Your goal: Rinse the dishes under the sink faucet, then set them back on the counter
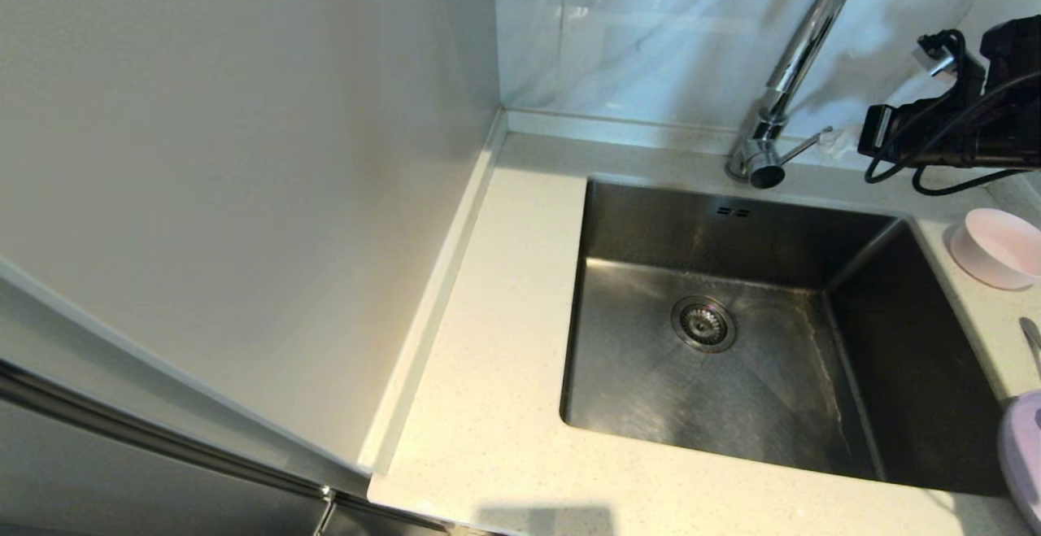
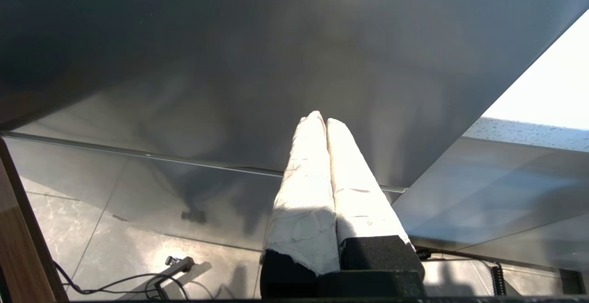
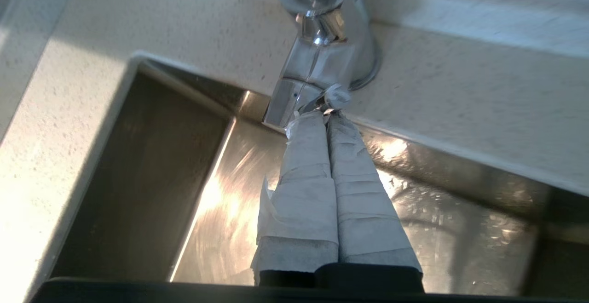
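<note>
The chrome gooseneck faucet stands behind the steel sink. My right gripper reaches in from the right at the faucet base, shut, its wrapped tips touching the end of the thin side lever. No water stream shows. On the cream counter right of the basin sit the pink bowl, the spoon and the lilac plate, the last two cut off by the picture's edge. My left gripper is shut on nothing, parked low beside a dark cabinet front.
A round drain strainer lies in the basin floor, with two overflow slots in the back wall. A plain wall panel bounds the counter's left side. Marble wall rises behind the faucet.
</note>
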Controlling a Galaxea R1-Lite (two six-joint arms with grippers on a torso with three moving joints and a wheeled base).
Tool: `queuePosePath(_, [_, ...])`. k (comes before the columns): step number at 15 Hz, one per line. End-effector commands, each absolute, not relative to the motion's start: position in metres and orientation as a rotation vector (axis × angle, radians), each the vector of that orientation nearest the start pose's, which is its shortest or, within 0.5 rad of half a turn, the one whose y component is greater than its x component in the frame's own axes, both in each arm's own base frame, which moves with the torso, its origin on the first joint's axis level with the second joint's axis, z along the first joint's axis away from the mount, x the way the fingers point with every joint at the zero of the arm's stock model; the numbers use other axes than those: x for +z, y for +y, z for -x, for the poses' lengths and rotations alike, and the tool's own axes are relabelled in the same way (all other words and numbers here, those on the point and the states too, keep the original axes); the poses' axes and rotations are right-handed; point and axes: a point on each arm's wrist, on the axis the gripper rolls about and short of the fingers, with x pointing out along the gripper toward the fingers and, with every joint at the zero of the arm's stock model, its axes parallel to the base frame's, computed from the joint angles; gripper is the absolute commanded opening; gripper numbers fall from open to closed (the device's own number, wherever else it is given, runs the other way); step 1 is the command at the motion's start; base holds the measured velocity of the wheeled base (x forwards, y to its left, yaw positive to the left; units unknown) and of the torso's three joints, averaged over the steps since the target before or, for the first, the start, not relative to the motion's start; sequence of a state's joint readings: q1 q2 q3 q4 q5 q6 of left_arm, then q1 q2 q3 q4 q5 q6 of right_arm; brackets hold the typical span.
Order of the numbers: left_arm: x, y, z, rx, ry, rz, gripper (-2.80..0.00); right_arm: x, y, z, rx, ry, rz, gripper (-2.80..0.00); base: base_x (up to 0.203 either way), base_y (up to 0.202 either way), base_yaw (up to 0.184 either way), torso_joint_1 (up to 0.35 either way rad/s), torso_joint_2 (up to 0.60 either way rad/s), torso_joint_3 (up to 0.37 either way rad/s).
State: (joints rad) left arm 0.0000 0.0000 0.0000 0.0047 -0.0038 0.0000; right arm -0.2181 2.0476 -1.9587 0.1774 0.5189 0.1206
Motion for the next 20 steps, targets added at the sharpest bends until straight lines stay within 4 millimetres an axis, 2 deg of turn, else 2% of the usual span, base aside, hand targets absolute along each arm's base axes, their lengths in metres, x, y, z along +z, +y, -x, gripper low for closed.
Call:
queuePosePath(1, [0.075,0.000,0.023,-0.003,0.005,0.000,-2.80,0.320,-0.077,-0.380,0.276,0.262,-0.194,-2.80,0.000,0.000,0.000,0.000,0.00,0.000])
queuePosePath(5, [0.075,0.000,0.023,-0.003,0.005,0.000,-2.80,0.324,-0.071,-0.321,0.206,0.352,-0.083,-2.80,0.000,0.000,0.000,0.000,0.00,0.000])
queuePosePath(8, [0.075,0.000,0.023,-0.003,0.005,0.000,-2.80,0.335,-0.058,-0.273,0.157,0.342,-0.046,-2.80,0.000,0.000,0.000,0.000,0.00,0.000])
queuePosePath(10, [0.075,0.000,0.023,-0.003,0.005,0.000,-2.80,0.334,-0.050,-0.240,0.134,0.341,-0.034,-2.80,0.000,0.000,0.000,0.000,0.00,0.000])
queuePosePath(12, [0.075,0.000,0.023,-0.005,0.005,0.000,-2.80,0.326,-0.042,-0.202,0.107,0.340,-0.013,-2.80,0.000,0.000,0.000,0.000,0.00,0.000])
queuePosePath(16, [0.075,0.000,0.023,-0.003,0.005,0.000,-2.80,0.292,-0.020,-0.126,0.093,0.268,0.028,-2.80,0.000,0.000,0.000,0.000,0.00,0.000])
queuePosePath(20, [0.075,0.000,0.023,-0.003,0.005,0.000,-2.80,0.258,-0.002,-0.062,0.109,0.216,0.059,-2.80,0.000,0.000,0.000,0.000,0.00,0.000])
